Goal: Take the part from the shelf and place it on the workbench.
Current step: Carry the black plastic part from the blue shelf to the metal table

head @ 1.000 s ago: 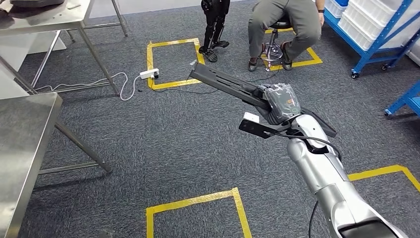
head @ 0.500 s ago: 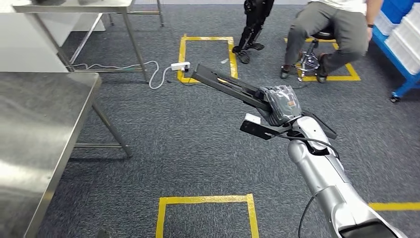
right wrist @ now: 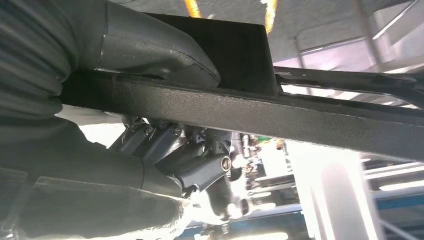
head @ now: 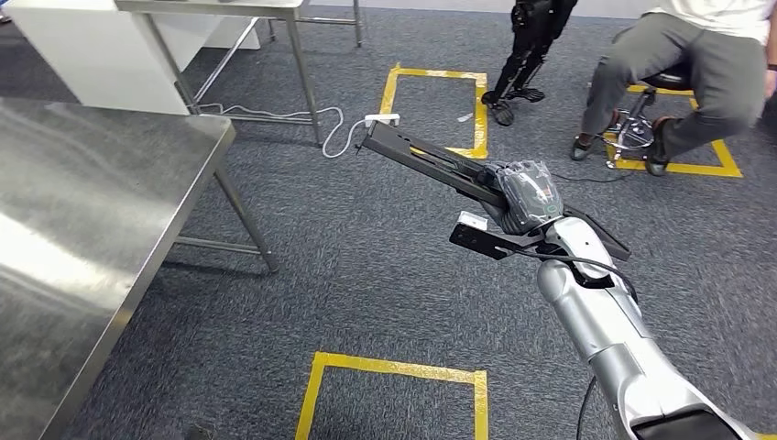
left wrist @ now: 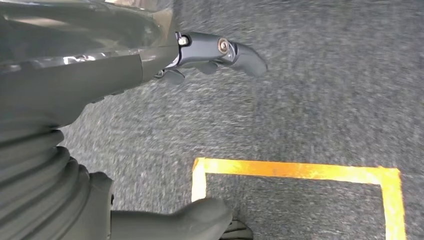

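The right hand [head: 524, 192] grips a long black metal part [head: 426, 165] with a rough surface. It holds the part near one end, above the grey carpet floor [head: 366, 275], and the free end of the part points forward and to the left, away from the hand. The head view shows the back of the hand, with its fingers wrapped over the part. The right wrist view shows the other side: the thick grey thumb [right wrist: 160, 50] presses on one face of the part [right wrist: 300, 117], and the darker fingers [right wrist: 200, 160] curl around the opposite face.

The steel worktop [head: 82, 238] with its shiny flat surface stands well to the left of the right hand, and the part does not touch it. Ahead of the hand, a yellow tape square [head: 438, 110] lies on the floor, and a white power strip [head: 381, 120] with its cable lies just beside this square. Farther ahead and to the right, a person in grey trousers [head: 696, 73] sits on a stool. Another yellow tape square [head: 394, 394] lies on the floor below and to the left of the right arm.

The left wrist view shows the left hand [left wrist: 200, 55] above the carpet, near a yellow tape corner [left wrist: 300, 172]. Its fingers are apart from the thumb and it holds nothing.
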